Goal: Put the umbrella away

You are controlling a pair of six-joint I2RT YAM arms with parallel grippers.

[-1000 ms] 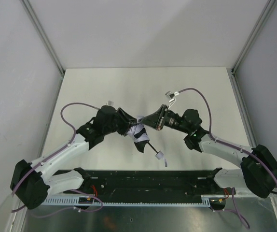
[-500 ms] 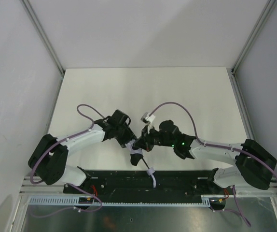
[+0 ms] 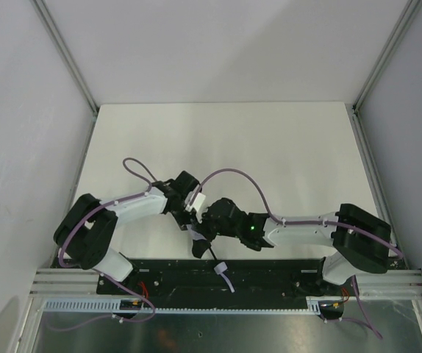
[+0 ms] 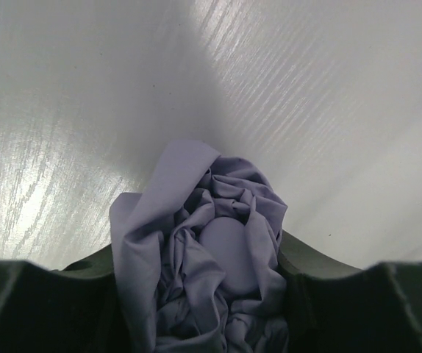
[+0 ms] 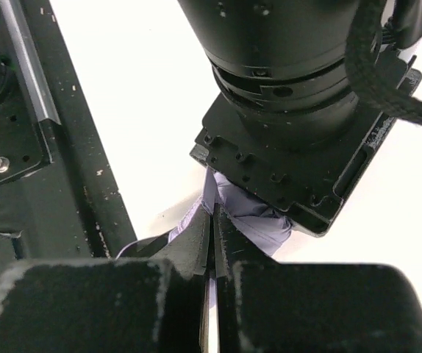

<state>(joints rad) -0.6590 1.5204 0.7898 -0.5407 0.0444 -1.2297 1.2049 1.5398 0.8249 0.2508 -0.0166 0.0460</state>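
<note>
Starting with the overhead view: my left gripper (image 3: 194,215) and right gripper (image 3: 206,226) meet low at the near edge of the table (image 3: 270,147), both on the umbrella (image 3: 198,235). Its black shaft (image 3: 212,254) slants toward me, so the pale handle (image 3: 221,268) lies over the black base plate (image 3: 284,276). A two-handed hold makes sense, I judge: loose cloth wants gathering before stowing. Left wrist view: the canopy (image 4: 211,250) is a crumpled lavender wad between my fingers (image 4: 321,268). The jaws are partly closed around it, and the bundle bulges past the tips above the tabletop. That grip keeps the fabric bunched. Right wrist view: my right jaws are pressed tight together with a thin pale fold showing in the seam, tips nosed into the cloth just beneath the left gripper. Probably a pinch to steady or tuck a stray pleat. No sleeve or bin shows in any view, so I cannot tell where it goes.
</note>
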